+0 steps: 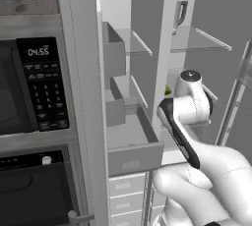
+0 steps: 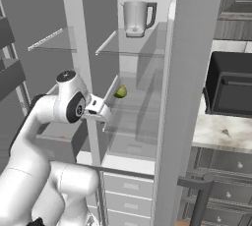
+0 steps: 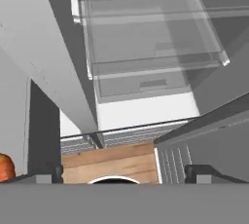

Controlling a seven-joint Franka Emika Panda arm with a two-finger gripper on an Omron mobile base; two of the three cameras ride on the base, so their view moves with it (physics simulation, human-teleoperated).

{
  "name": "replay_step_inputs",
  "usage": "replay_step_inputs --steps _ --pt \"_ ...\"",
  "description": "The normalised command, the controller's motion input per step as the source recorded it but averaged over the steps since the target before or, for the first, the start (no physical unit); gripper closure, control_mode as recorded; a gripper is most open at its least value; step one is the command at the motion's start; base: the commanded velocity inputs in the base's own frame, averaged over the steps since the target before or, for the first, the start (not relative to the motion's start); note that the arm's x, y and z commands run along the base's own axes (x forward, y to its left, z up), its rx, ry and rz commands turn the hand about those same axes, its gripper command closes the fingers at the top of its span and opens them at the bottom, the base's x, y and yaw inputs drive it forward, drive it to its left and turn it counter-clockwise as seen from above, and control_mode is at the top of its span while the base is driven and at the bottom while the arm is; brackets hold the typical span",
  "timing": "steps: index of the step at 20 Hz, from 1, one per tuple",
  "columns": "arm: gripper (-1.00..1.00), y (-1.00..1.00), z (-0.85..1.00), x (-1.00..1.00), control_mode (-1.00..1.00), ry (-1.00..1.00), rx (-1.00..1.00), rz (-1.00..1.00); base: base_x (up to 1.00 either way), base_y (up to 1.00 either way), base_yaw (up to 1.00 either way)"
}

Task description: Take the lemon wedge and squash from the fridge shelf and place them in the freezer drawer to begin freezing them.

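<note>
The lemon wedge [image 2: 120, 92], yellow-green, lies at the back left of the fridge shelf [image 2: 140, 117]; it also peeks out beside my arm as the lemon wedge [image 1: 168, 91]. The freezer drawer [image 1: 134, 157] stands pulled out, with a small orange bit of the squash [image 1: 131, 146] just inside its front wall. At the lower left edge of the hand view sits the orange-red squash [image 3: 4, 167]. My gripper [image 3: 124, 177] is open with nothing between its fingertips [image 3: 46, 177]. The hand [image 2: 98, 109] hovers in front of the shelf, below and left of the wedge.
A grey jug [image 2: 137, 17] stands on the upper shelf. Both fridge doors are swung open, with grey door bins [image 1: 114, 53] on the left one. A microwave [image 1: 34, 85] sits to the left, stacked drawers [image 1: 125, 193] below, and a wooden floor [image 3: 112, 159].
</note>
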Motion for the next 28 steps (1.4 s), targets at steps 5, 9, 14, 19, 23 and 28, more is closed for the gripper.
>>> replay_step_inputs --steps 5,9,14,19,23,28 --pt "-1.0 -0.74 0.32 0.46 -1.0 -0.06 0.12 0.0 0.0 0.0 0.0" --pt "-1.0 -0.41 0.2 0.96 -1.0 -0.01 0.2 0.05 0.0 0.0 0.0" --pt "-1.0 -0.27 0.37 0.96 -1.0 0.0 0.24 0.08 0.0 0.0 0.0" --pt "-1.0 -0.03 0.25 0.78 -1.0 0.0 0.15 0.08 0.0 0.0 0.0" --pt "-1.0 0.0 -0.05 0.73 -1.0 0.03 0.11 0.05 0.0 0.0 0.0" --pt "-1.0 0.01 -0.27 0.83 -1.0 0.11 0.07 0.04 0.0 0.0 0.0"
